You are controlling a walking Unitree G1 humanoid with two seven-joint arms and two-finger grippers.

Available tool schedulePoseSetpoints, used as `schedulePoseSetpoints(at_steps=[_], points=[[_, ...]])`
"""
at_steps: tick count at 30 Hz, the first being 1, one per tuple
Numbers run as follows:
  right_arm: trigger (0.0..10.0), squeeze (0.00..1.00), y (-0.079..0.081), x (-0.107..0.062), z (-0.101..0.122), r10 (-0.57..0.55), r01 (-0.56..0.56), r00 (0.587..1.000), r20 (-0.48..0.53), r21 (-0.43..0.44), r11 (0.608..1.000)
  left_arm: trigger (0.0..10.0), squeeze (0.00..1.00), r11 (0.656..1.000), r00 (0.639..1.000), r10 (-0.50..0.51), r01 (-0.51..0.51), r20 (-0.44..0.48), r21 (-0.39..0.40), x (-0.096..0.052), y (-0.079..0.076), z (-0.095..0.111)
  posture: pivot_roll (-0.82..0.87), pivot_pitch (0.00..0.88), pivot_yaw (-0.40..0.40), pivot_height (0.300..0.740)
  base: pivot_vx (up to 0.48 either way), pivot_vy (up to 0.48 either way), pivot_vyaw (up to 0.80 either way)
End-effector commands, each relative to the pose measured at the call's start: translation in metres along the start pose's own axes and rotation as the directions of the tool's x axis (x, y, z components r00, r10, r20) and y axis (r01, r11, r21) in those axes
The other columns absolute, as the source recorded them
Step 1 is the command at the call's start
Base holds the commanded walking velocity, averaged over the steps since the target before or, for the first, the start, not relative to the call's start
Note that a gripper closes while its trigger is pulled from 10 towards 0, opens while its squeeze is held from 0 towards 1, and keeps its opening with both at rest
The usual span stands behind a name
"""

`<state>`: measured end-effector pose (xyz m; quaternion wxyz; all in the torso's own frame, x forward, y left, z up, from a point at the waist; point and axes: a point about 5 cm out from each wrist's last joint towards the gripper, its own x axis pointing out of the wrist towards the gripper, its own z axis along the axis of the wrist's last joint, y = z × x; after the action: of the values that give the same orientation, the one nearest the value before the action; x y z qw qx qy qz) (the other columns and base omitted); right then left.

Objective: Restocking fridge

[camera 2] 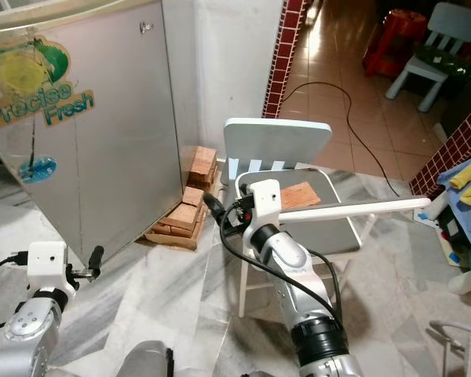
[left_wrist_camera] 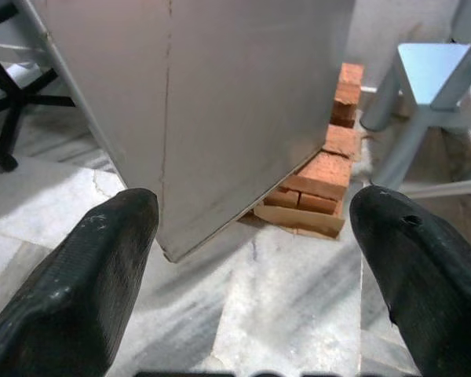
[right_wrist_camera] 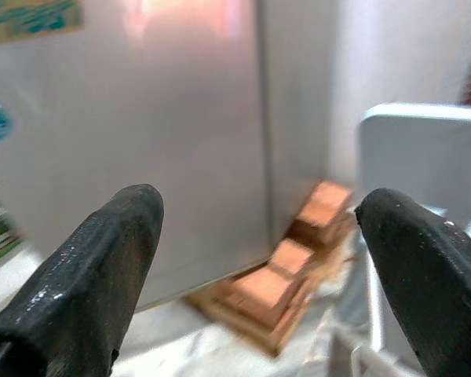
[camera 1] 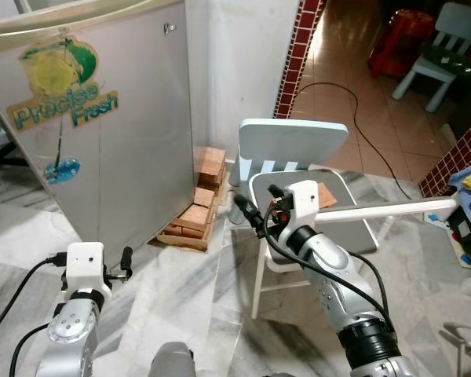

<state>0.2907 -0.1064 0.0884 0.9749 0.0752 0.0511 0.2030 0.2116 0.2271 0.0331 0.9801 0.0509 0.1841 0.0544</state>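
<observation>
**Left eye view: fridge door shut, both tools released and carrying nothing**

Left eye view, read from its left edge: we see the fridge (camera 1: pixel 102 118) filling the upper left of the frame, its silver door closed, with a "Precise Fresh" sticker (camera 1: pixel 59 86) across it. Our left tool (camera 1: pixel 127 263) sits at the lower left, fingers spread wide apart and gripping nothing, pointing toward the fridge's lower corner. Just right of that corner, a stack of bricks (camera 1: pixel 200 208) on a flat board rests on the marble floor (camera 1: pixel 180 298) near the frame's centre. Further right stands a pale blue chair (camera 1: pixel 290 141) and, in front of it, a grey folding chair (camera 1: pixel 349 216) with a flat brown item (camera 1: pixel 325 194) lying on its seat. Our right tool (camera 1: pixel 255 206) hangs at centre, fingers parted and bare, above the folding chair's near edge.

We cannot tell what goods are meant for the fridge; none sits in either tool.

Risks, as we judge them: the bricks crowd the fridge's lower corner, so a swinging door or a low arm could strike them. Our right arm hovers close to the chair frame, and a careless sweep might knock it. The cable (camera 1: pixel 361 118) trailing across the tiled floor at upper right could catch a foot.
</observation>
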Motion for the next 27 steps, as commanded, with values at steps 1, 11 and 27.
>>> schedulePoseSetpoints(at_steps=[1,11,27], points=[[10.0,0.0,-0.006,-0.001,0.0,-0.07,0.07,0.997,0.025,0.011,0.998,10.0,0.0,1.0,1.0,0.008,-0.008,0.007,0.006,-0.003,0.003,-0.001,0.2,0.007,-0.068,0.74,0.0,0.48,0.0],[10.0,0.0,-0.013,0.003,0.005,-0.132,0.133,0.99,0.043,-0.026,0.991,10.0,0.0,0.998,0.997,-0.041,0.039,0.063,0.042,0.006,-0.004,0.012,0.18,0.016,-0.075,0.74,0.0,0.48,0.0],[10.0,0.0,-0.012,0.01,0.004,-0.15,0.153,0.987,0.052,-0.056,0.987,10.0,0.0,0.998,0.997,-0.051,0.049,0.049,0.039,0.012,-0.003,0.009,0.17,0.016,-0.071,0.74,0.0,0.48,-0.08]])
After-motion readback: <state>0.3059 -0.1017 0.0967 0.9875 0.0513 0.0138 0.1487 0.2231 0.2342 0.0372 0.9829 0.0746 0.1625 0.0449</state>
